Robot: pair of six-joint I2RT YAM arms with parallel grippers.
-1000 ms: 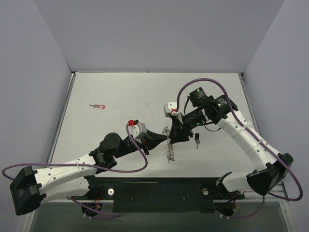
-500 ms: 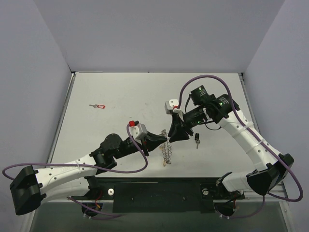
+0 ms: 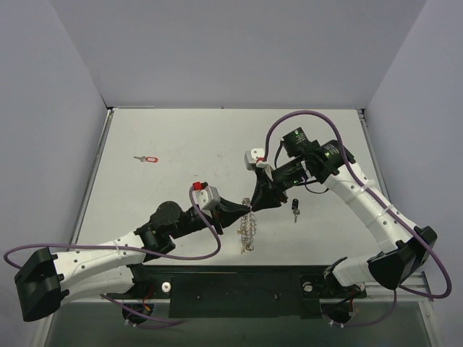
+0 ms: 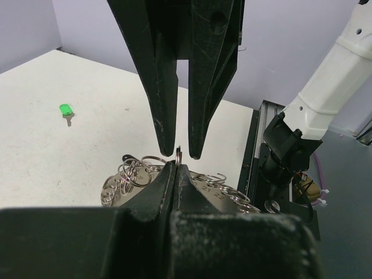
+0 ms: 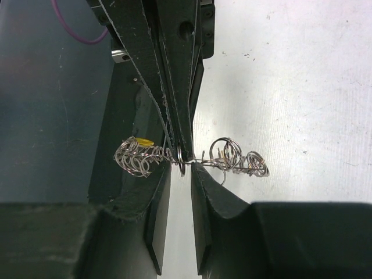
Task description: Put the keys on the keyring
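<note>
The left pincer (image 3: 248, 210) is pinching the keyring (image 3: 247, 233). The right pincer (image 3: 254, 205), slightly spread, is closing on its top loop, likely for threading.

High view over the table (image 3: 181, 137) from its near edge, wrist views close along fingers (image 4: 152, 197), all sharing keyring (image 3: 247, 230)
</note>
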